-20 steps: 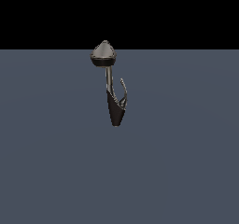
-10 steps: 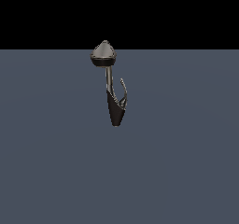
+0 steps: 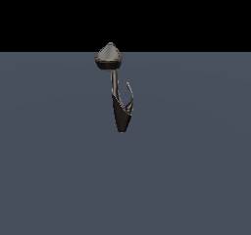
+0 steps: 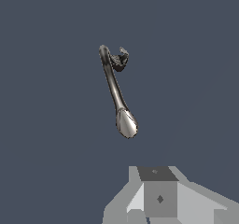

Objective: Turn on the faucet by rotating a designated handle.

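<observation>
The faucet (image 3: 121,115) stands on the grey floor with a black cone body, a thin grey stem and a bulbous grey head (image 3: 109,58). The handle (image 3: 130,95) is a thin curved grey lever rising from the cone on the exterior view's right. In the wrist view the faucet (image 4: 112,82) is seen from above, with its head (image 4: 126,123) nearest the camera and the handle (image 4: 123,55) at the far end. My gripper (image 4: 158,198) shows only as grey and white blocks at the frame edge, well apart from the faucet. The arm is out of the exterior view.
A flat blue-grey floor (image 3: 196,170) surrounds the faucet, with a black background behind it.
</observation>
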